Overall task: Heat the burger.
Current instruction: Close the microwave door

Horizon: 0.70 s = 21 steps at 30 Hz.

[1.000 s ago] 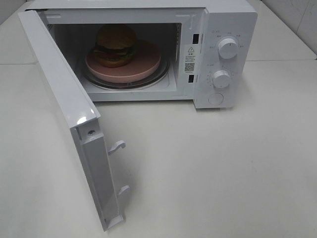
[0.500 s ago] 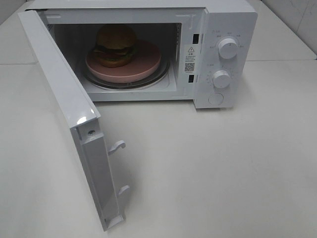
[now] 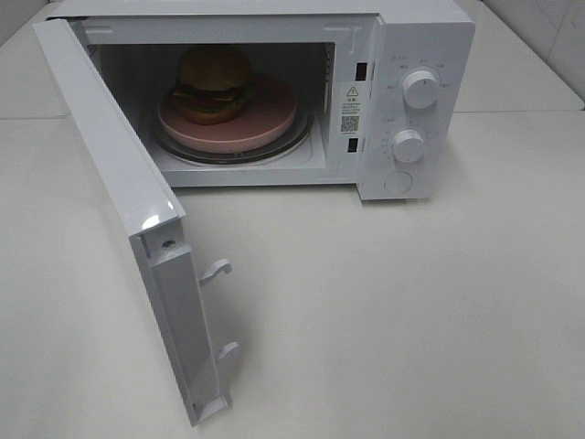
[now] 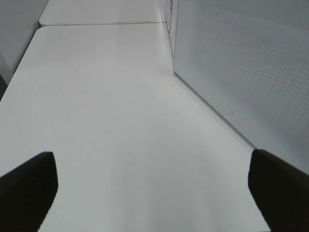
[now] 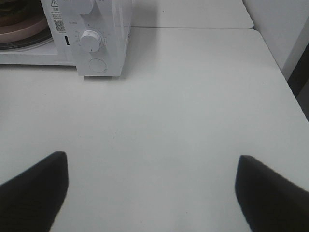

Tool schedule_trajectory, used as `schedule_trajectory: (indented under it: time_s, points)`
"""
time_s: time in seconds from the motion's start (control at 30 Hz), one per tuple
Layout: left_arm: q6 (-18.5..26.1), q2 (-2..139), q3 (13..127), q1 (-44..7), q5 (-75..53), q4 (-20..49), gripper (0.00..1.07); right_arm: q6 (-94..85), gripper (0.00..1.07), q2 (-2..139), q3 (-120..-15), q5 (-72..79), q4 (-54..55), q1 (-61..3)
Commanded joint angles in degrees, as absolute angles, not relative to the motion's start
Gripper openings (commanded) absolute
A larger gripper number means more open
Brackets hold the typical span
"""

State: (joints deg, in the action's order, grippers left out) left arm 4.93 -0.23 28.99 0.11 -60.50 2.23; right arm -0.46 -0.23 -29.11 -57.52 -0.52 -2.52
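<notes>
Left gripper (image 4: 152, 159) and right gripper (image 5: 150, 157) hang over the table (image 3: 411, 302), fingers wide, holding nothing. The door (image 3: 137, 210) stands open toward 7 o'clock. The burger (image 3: 213, 84) already sits on the plate (image 3: 274, 114) inside the microwave (image 3: 430, 37); shutting the door and setting the dials (image 3: 420, 89), at the burger's 3 o'clock, look left to do

Blocked at 8 o'clock by open microwave door (image 3: 119, 151); passable from 6 o'clock into cavity (image 3: 292, 64), up to burger (image 3: 213, 84); free tabletop (image 3: 411, 311) at 4 o'clock.
</notes>
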Motion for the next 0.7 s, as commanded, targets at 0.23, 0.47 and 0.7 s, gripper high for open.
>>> schedule_trajectory:
  time_s: [0.23, 0.47, 0.7]
  points:
    - [5.0, -1.1, 29.0, 0.1, -59.9, 2.6, 1.05, 0.0, 0.53, -1.9, -29.0, -56.9, -0.7, -2.1]
    - [5.0, -1.1, 29.0, 0.1, -59.9, 2.6, 1.05, 0.0, 0.47, -1.9, -29.0, -56.9, -0.7, -2.1]
    - [5.0, -1.1, 29.0, 0.1, -59.9, 2.6, 1.05, 0.0, 0.47, -1.9, -29.0, -56.9, -0.7, -2.1]
